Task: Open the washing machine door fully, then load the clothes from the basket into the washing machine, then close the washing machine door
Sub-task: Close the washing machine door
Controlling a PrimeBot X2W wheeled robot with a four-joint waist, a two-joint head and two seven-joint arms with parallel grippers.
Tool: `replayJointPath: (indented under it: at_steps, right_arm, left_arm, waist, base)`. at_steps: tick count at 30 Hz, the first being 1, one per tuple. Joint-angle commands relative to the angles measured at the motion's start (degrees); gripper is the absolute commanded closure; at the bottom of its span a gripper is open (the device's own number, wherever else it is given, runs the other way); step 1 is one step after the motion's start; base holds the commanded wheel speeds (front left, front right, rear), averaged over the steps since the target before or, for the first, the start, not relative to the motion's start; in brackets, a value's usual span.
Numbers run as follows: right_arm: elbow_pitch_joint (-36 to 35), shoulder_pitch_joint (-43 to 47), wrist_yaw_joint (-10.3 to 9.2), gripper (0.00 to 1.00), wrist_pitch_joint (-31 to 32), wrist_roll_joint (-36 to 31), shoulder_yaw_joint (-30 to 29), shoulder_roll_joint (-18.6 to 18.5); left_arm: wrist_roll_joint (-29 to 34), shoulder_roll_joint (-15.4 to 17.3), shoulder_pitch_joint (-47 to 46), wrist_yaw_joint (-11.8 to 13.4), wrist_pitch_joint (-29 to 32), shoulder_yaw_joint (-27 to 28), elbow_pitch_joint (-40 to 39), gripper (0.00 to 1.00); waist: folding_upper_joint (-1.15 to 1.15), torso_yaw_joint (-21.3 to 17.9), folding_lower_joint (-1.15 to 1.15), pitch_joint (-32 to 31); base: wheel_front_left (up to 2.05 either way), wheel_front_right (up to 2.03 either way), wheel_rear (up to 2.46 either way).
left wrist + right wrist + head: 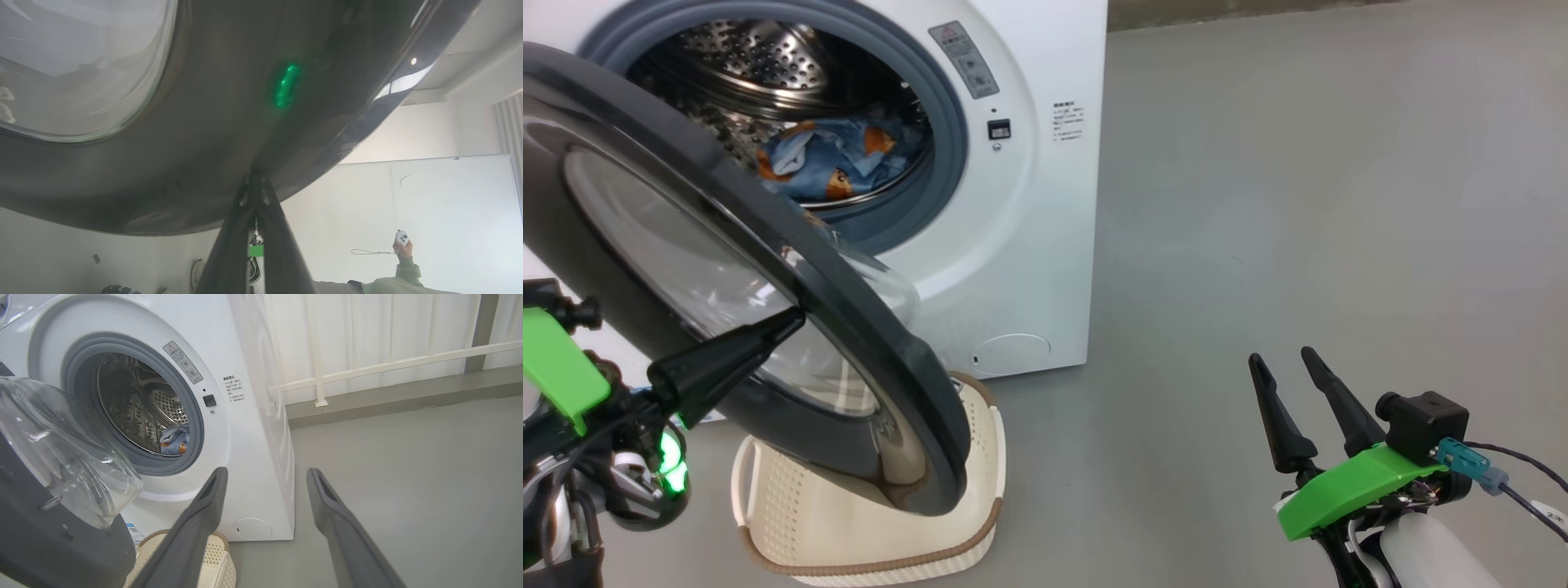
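Left wrist view, person's hand [403,250], white remote [402,237]

Bright even light; green glow [286,85] reflects off glossy door [220,134]; shadows soft.

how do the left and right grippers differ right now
The left gripper is shut; the right gripper is open. The left gripper's tip meets the black rim of the door; the right gripper touches nothing, out over the floor. Both have two long dark fingers.
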Motion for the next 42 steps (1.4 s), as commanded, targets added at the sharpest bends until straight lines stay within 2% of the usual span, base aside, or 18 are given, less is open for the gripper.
replayJointPath:
  at_steps: [1, 7, 8, 9, 10, 11, 18, 23, 27, 29, 34, 39, 40, 42]
  right_arm:
    - [-1.3, -1.2, 0.26, 0.0, -0.5, -0.5, 0.7, -0.4]
    - [-1.2, -1.0, 0.26, 0.0, -0.5, -0.5, 0.8, -0.6]
    - [-1.2, -1.0, 0.26, 0.0, -0.5, -0.5, 0.8, -0.6]
    - [-1.2, -1.0, 0.26, 0.0, -0.5, -0.5, 0.8, -0.6]
    - [-1.2, -1.0, 0.26, 0.0, -0.5, -0.5, 0.9, -0.7]
    - [-1.2, -1.0, 0.26, 0.0, -0.5, -0.5, 0.8, -0.7]
    - [-1.4, -0.9, 0.26, 0.0, -0.5, -0.5, 0.7, -0.8]
    - [-1.6, -1.0, 0.26, 0.0, -0.5, -0.4, 0.7, -1.0]
    - [-1.9, -1.1, 0.26, 0.0, -0.5, -0.3, 0.6, -1.2]
    - [-2.1, -1.1, 0.26, 0.0, -0.5, -0.3, 0.6, -1.2]
    - [-2.2, -1.3, 0.26, 0.0, -0.5, -0.3, 0.7, -1.3]
    - [-2.4, -1.3, 0.26, 0.0, -0.5, -0.3, 0.8, -1.6]
    - [-2.4, -1.3, 0.26, 0.0, -0.5, -0.3, 0.8, -1.6]
    - [-2.5, -1.3, 0.26, 0.0, -0.5, -0.2, 0.9, -1.7]
  left_arm:
    - [0.2, 1.7, -2.2, -0.6, -0.3, 2.0, -1.0, 1.0]
    - [0.8, 2.1, -1.4, -1.8, -0.3, 1.9, -1.4, 1.0]
    - [1.1, 2.3, -1.3, -2.3, -0.5, 1.9, -1.5, 0.78]
    - [1.4, 2.4, -1.2, -3.0, -0.8, 2.0, -1.7, 0.5]
    - [1.9, 2.7, -1.0, -3.9, -1.2, 2.1, -1.9, 0.03]
    - [2.2, 2.8, -0.8, -4.7, -1.6, 2.2, -2.0, 0.0]
    - [5.9, 3.7, 0.7, -11.7, -6.2, 3.2, -2.4, 0.0]
    - [11.7, 4.7, 2.7, -20.0, -12.4, 3.4, -2.2, 0.0]
    - [16.2, 4.0, 5.2, -26.0, -18.6, 3.6, -1.9, 0.0]
    - [19.0, 3.4, 6.3, -28.0, -22.8, 3.8, -1.5, 0.0]
    - [27.9, 2.3, 10.5, -30.2, -35.3, 2.8, -1.4, 0.0]
    - [37.3, 2.2, 16.1, -30.6, -48.9, -2.2, -1.7, 0.0]
    - [37.3, 2.2, 16.1, -30.6, -48.9, -2.2, -1.7, 0.0]
    - [40.8, 3.2, 17.9, -30.6, -54.3, -4.9, -1.6, 0.0]
  waist:
    - [0.0, 0.6, 0.0, -0.3]
    - [0.0, 2.7, 0.0, -1.1]
    - [0.0, 2.9, 0.0, -1.2]
    - [0.0, 3.2, 0.0, -1.2]
    - [0.0, 3.4, 0.0, -1.2]
    - [0.0, 3.6, 0.0, -1.2]
    - [0.0, 4.3, 0.0, -1.3]
    - [0.0, 4.2, 0.0, -1.0]
    - [0.0, 3.9, 0.0, -0.5]
    - [0.0, 3.7, 0.0, -0.3]
    - [0.0, 2.9, 0.0, -0.1]
    - [0.0, 2.3, 0.0, 0.1]
    - [0.0, 2.3, 0.0, 0.1]
    - [0.0, 2.1, 0.0, 0.2]
  base:
    - [0.0, 0.0, 0.0]
    - [0.0, 0.0, 0.0]
    - [0.0, 0.0, 0.0]
    - [0.0, 0.0, 0.0]
    - [0.0, 0.0, 0.0]
    - [0.0, 0.0, 0.0]
    - [0.0, 0.0, 0.0]
    - [0.0, 0.0, 0.0]
    - [0.0, 0.0, 0.0]
    - [0.0, 0.0, 0.0]
    - [0.0, 0.0, 0.0]
    - [0.0, 0.0, 0.0]
    - [0.0, 0.0, 0.0]
    - [0.0, 0.0, 0.0]
